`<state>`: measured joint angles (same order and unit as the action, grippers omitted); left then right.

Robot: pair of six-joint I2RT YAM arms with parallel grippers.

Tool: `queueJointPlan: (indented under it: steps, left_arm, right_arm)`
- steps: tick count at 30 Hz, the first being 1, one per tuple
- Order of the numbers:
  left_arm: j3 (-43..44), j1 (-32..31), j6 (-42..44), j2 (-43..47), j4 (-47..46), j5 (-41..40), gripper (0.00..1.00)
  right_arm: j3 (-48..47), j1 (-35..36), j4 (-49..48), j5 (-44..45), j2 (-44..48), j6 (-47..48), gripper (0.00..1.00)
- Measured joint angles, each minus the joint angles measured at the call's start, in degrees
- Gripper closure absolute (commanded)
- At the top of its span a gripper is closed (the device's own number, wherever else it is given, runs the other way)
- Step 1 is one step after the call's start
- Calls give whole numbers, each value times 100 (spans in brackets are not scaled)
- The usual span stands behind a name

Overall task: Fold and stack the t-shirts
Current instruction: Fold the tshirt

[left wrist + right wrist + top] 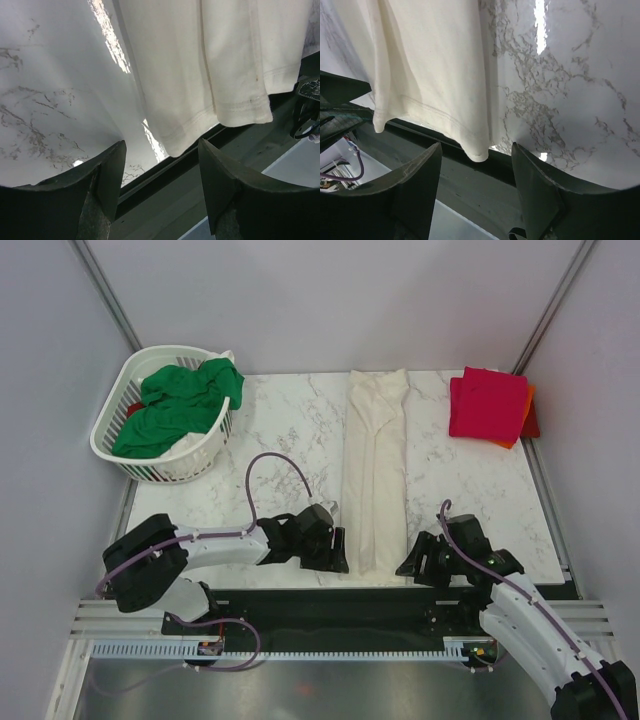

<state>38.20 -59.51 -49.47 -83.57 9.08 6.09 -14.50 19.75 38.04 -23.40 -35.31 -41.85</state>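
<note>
A cream-white t-shirt [376, 465] lies folded into a long narrow strip down the middle of the marble table, its hem hanging slightly over the near edge [220, 112] [427, 75]. My left gripper [335, 558] is open and empty just left of the hem. My right gripper [412, 565] is open and empty just right of it. In both wrist views the hem corners sit between and beyond my fingers, untouched. A folded crimson-pink shirt [487, 402] lies on an orange one [524, 412] at the far right. A bright green shirt [178, 405] fills the basket.
The white slotted laundry basket [147, 465] stands at the far left. A dark metal rail [330, 600] runs along the table's near edge, under both grippers. Grey walls close in the table at the back and sides.
</note>
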Motion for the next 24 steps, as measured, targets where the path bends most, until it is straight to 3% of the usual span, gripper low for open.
queueJointPlan:
  steps: [8, 11, 14, 17, 19, 24]
  left_arm:
    - [26, -103, -203, -212, -330, 0, 45]
    - [28, -142, -264, -260, -358, -2, 55]
    - [26, -181, -339, -313, -363, -4, 80]
    - [26, -225, -385, -407, -376, -4, 91]
    - [28, -240, -413, -442, -413, 0, 98]
    - [31, -271, -446, -422, -439, 2, 98]
  right_arm:
    - [155, 0, -151, -55, 17, -37, 48]
    - [245, 0, -267, -114, 17, -72, 65]
    - [341, 2, -304, -103, 15, -101, 82]
    - [385, 0, -328, -90, 11, -98, 98]
    - [385, 2, -330, -81, 7, -96, 100]
    - [297, 2, -190, -15, -9, -44, 100]
